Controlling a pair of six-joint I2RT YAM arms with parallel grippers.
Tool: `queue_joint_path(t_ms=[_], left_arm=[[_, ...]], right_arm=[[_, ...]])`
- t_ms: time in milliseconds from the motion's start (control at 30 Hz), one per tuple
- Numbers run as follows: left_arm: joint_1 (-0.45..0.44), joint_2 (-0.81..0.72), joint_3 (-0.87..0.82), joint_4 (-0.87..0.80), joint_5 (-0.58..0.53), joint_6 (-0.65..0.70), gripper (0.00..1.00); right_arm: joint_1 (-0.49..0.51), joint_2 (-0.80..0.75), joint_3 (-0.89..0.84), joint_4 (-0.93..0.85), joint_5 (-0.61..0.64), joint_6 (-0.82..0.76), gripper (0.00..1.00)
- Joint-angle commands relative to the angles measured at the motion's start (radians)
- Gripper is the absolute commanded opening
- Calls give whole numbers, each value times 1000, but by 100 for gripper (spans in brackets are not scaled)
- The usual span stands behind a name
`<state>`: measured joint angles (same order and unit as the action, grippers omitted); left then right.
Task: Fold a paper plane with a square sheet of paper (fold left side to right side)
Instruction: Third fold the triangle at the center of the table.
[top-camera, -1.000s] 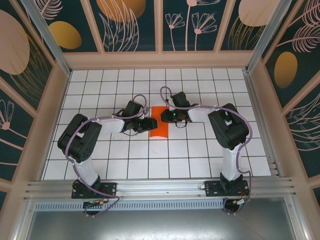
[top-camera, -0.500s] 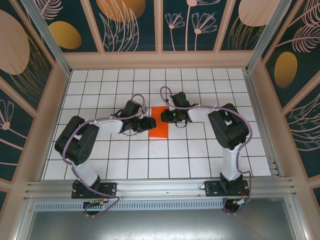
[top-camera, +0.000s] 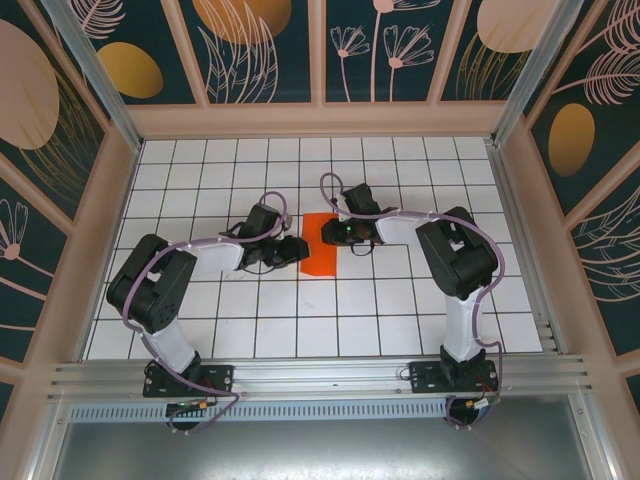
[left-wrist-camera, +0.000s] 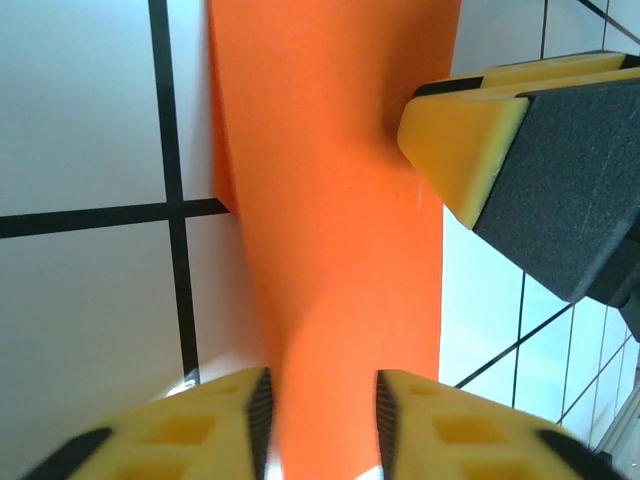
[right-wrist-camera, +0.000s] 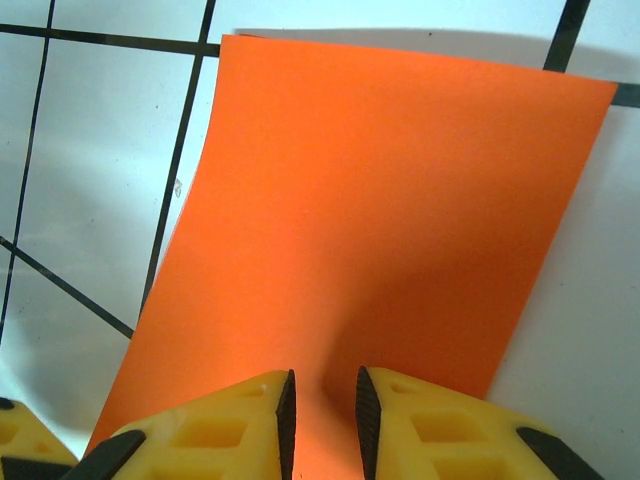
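The left pincer has its yellow fingers drawn close with a narrow gap between them. The orange paper fills that gap. I can't tell whether the paper is nipped there or only pressed down.

The right pincer stands much the same: narrow jaws with the paper running up into the slit between them, and again I can't say whether it truly grips. From the left wrist, one of the right pincer's yellow pads sits at the paper's far side edge.

From the right wrist, the paper spreads away as a plain, unmarked sheet with a thin shadow along its far edge.

From above, the paper lies near the middle of the white tiled table as a strip longer than it is wide. The left pincer is at its left edge and the right pincer is at its far right corner. Both arms bend inward toward it from their bases at the near edge.
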<state>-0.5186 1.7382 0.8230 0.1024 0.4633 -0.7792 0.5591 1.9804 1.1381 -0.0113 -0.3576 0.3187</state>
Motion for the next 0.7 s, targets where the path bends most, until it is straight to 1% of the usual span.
queue_joint_path(t_ms=[0,133,200,300,433,500,567,667], left_arm=[[-5,-19,-24,63,20,-32,26],[-5,-19,-42,86,22,-59,16],[-6,-19,-48,86,15,-70,12],[-6,-39,-60,103,18,-104,10],[-8,-54,-83,136,38,-175,6],[-7,-58,-97,157,53,-213,5],[-8,-66,-116,187,74,-249,4],[-9,-77,-137,215,92,-290,4]], right_arm=[[2,7,-1,-23,23,-21,29],[2,-20,-7,3,20,-30,31],[3,-49,-12,15,36,-39,33],[2,-145,-66,72,91,-60,45],[16,-345,-215,153,166,-136,60],[55,-449,-289,159,226,-195,68],[111,-531,-356,155,291,-245,73],[222,-628,-466,187,368,-291,77]])
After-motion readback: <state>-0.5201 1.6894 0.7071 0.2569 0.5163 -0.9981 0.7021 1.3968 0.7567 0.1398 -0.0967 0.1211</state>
